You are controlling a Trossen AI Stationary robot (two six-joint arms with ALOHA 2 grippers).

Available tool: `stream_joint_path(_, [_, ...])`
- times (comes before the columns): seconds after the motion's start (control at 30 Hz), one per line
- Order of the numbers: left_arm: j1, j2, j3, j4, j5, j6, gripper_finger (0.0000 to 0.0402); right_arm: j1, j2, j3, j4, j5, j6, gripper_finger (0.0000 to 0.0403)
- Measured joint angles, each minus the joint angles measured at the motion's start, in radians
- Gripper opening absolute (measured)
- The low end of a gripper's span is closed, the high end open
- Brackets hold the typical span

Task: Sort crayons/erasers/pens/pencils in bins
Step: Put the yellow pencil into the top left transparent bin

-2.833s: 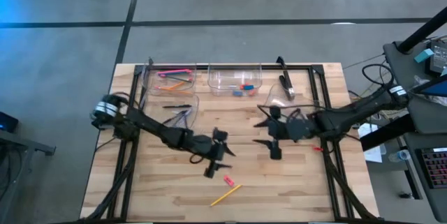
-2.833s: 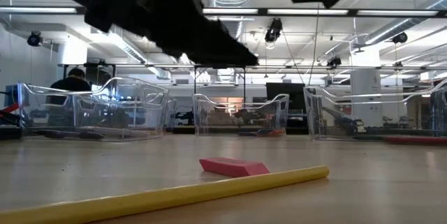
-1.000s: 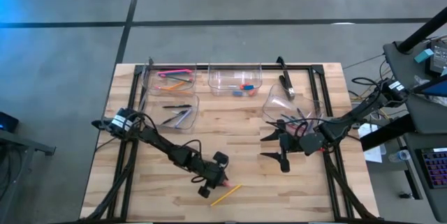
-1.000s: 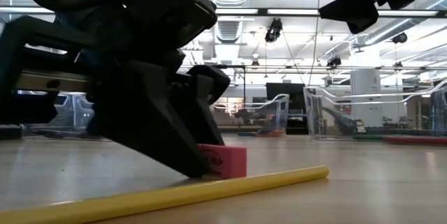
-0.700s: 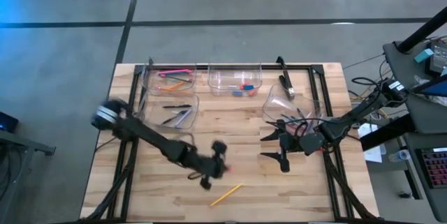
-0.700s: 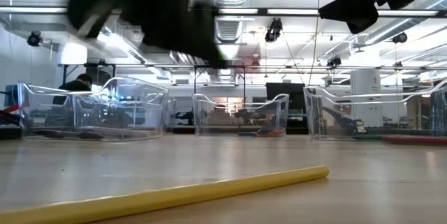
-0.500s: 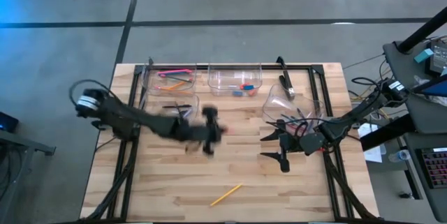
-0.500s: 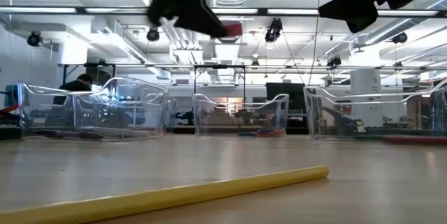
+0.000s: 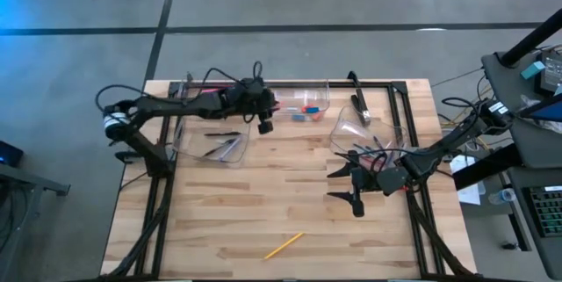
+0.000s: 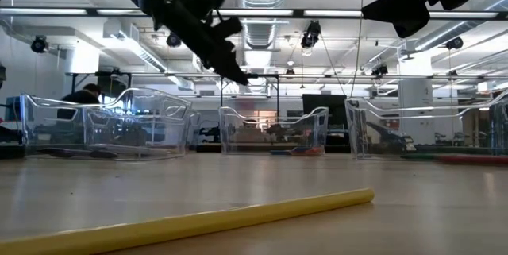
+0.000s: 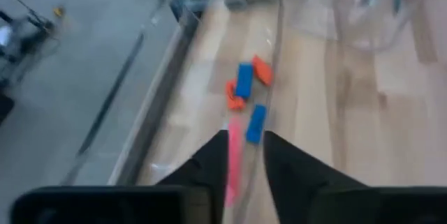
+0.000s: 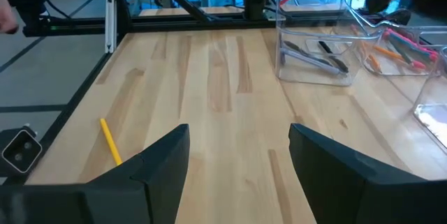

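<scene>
My left gripper hangs high over the left end of the far middle bin, which holds blue and orange erasers. A pink eraser stands edge-on between its fingers; a gap shows beside it. My right gripper waits open above the table's right half, with nothing between its fingers. A yellow pencil lies flat near the front edge. Pink and orange pencils lie in the far left bin. Dark pens lie in the bin in front of it. My left gripper has the pink eraser's flat side close against the inner side of one finger. The other finger stands apart from it. The fingers point down over the bin. Whether the near finger still touches the eraser, I cannot tell.
A fourth clear bin sits at the right, beside a thick black fixture of the frame. A black metal frame runs along the table's far edge and sides. Bare wood lies between the bins and the yellow pencil.
My left gripper has lifted the pink eraser off the table beside the yellow pencil. It has swung quickly up and toward the far edge, and now stands over the bin with the erasers. The pencil has stayed where it was.
</scene>
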Motion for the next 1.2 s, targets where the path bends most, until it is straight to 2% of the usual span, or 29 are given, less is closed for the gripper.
stream_joint_path(0.1, [0.007,0.032,0.015,0.003,-0.018,0.003,0.0119,0.0,0.0,-0.002,0.001,0.0,0.0,0.0233])
stream_joint_path(0.23, [0.007,0.032,0.035,0.001,-0.11,0.002,0.0191,0.0,0.008,-0.003,0.004,0.0,0.007,0.0233])
stream_joint_path(0.3, [-0.009,0.0,0.044,-0.01,-0.125,-0.013,0.0219,0.0,0.017,-0.003,0.003,0.0,0.015,0.0233])
stream_joint_path(0.37, [-0.037,-0.062,0.054,0.007,-0.086,-0.043,0.0235,0.0,0.031,-0.003,0.007,0.0,0.017,0.0233])
stream_joint_path(0.5, [-0.136,-0.227,0.029,0.022,0.086,-0.065,0.0241,0.002,0.081,0.001,0.047,-0.029,0.007,0.0233])
stream_joint_path(0.57, [-0.213,-0.306,-0.017,0.051,0.099,-0.104,0.0241,0.002,0.123,0.004,0.104,-0.088,-0.016,0.0233])
stream_joint_path(0.63, [-0.299,-0.375,-0.096,0.148,0.096,-0.134,0.0241,0.002,0.178,0.008,0.179,-0.16,-0.05,0.0233])
stream_joint_path(0.77, [-0.488,-0.464,-0.303,0.428,-0.015,-0.18,0.0241,0.0,0.304,0.053,0.274,-0.27,-0.103,0.0233])
stream_joint_path(0.87, [-0.609,-0.49,-0.44,0.613,-0.164,-0.188,0.0241,0.0,0.407,0.115,0.255,-0.278,-0.114,0.0233])
stream_joint_path(0.93, [-0.672,-0.498,-0.515,0.697,-0.266,-0.19,0.0241,-0.002,0.477,0.162,0.238,-0.324,-0.114,0.0233])
stream_joint_path(1.03, [-0.729,-0.496,-0.58,0.757,-0.34,-0.212,0.0241,0.0,0.571,0.229,0.206,-0.407,-0.096,0.0233])
stream_joint_path(1.2, [-0.747,-0.486,-0.616,0.761,-0.349,-0.285,0.0241,-0.001,0.689,0.294,0.201,-0.475,-0.045,0.0233])
